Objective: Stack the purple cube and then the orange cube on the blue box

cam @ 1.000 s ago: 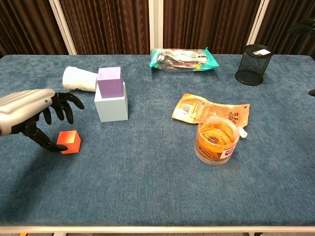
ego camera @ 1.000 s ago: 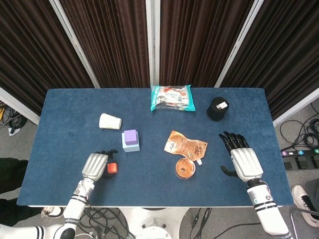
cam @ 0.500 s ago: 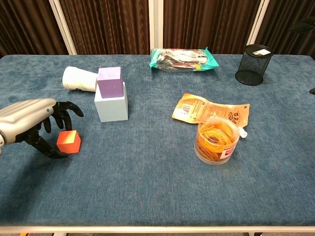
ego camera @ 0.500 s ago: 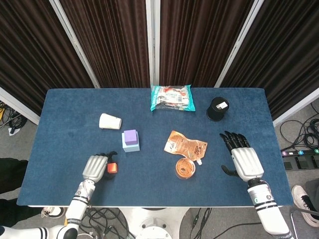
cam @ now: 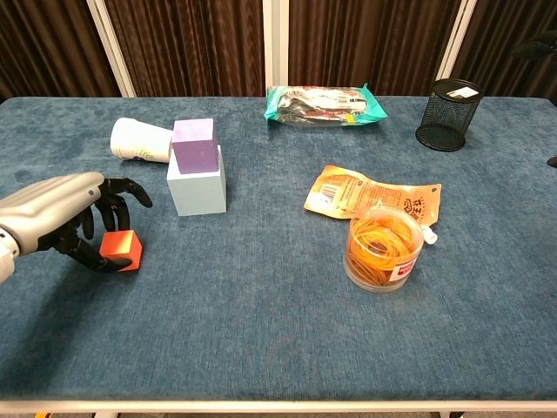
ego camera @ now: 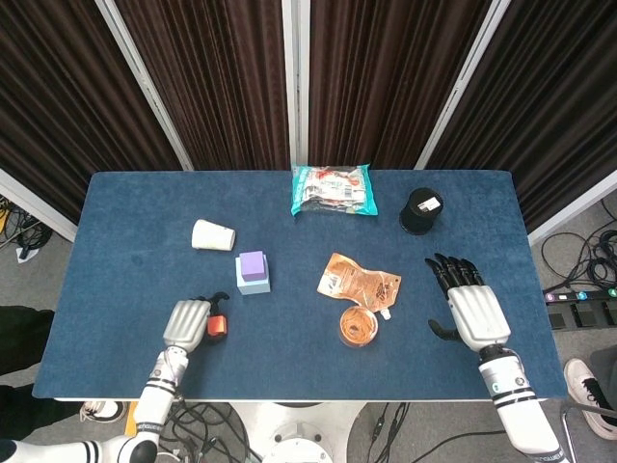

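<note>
The purple cube (cam: 193, 144) (ego camera: 253, 264) sits on top of the pale blue box (cam: 197, 185) (ego camera: 254, 283), left of the table's middle. The orange cube (cam: 121, 250) (ego camera: 218, 327) rests on the table in front of and to the left of the box. My left hand (cam: 61, 218) (ego camera: 189, 323) is wrapped around the orange cube, thumb against its near left side and fingers curled at its far side. My right hand (ego camera: 469, 307) hovers with fingers spread over the right of the table, holding nothing; the chest view does not show it.
A white paper cup (cam: 139, 140) lies on its side behind the box. An orange pouch (cam: 372, 196) and a clear tub of rubber bands (cam: 382, 246) sit mid-table. A teal snack bag (cam: 321, 104) and a black mesh cup (cam: 448, 114) stand at the back.
My left hand has moved in on the orange cube and its fingers have curled around it. The cube has shifted slightly. The right hand has stayed still.
</note>
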Tool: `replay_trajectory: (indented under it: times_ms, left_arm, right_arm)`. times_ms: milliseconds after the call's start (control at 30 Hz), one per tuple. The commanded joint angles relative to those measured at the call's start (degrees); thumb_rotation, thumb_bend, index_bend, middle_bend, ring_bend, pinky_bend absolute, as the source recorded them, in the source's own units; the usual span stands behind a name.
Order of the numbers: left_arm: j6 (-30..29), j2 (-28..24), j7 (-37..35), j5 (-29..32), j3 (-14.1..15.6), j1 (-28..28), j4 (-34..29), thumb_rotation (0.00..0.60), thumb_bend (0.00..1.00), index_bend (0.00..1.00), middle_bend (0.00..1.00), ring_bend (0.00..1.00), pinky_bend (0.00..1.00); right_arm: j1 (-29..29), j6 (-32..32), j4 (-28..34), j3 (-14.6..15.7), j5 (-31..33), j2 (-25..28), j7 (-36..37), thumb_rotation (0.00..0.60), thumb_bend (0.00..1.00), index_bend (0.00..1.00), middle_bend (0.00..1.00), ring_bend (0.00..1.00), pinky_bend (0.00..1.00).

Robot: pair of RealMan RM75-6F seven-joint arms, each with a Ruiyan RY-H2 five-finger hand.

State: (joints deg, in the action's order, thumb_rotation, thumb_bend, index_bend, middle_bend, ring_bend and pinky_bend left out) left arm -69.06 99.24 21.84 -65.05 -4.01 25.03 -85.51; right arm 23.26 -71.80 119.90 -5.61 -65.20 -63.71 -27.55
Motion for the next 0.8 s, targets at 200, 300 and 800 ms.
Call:
replay_trajectory:
  times_ms: [200, 300, 800]
  left_arm:
    - [-2.7, -4.5, 0.8, -0.9, -1.7, -1.0, -3.4, 0.600, 0.28, 0.35, 0.62, 0.47, 0.53]
    - [-3.6, -8.6, 1.6, -1.0, -3.2, -1.0, -6.0, 0.600, 0.28, 0.35, 0.62, 0.47, 0.53]
    - [3.5, -25.4, 6.0, 11.7, -16.7, 7.1, -17.7, 0.600, 0.28, 0.35, 0.64, 0.48, 0.53]
  right_arm:
    - [0.1, 0.2, -0.1, 0.0, 0.2, 0.2, 0.3, 0.600, 0.15, 0.00, 0.03, 0.00, 0.00]
    - [0.1, 0.3, -0.1, 0.1, 0.0, 0.3, 0.5, 0.600, 0.15, 0.00, 0.03, 0.00, 0.00]
    - [0.0, -0.2, -0.1, 0.0, -0.6, 0.3, 0.8, 0.600, 0.15, 0.00, 0.03, 0.00, 0.00]
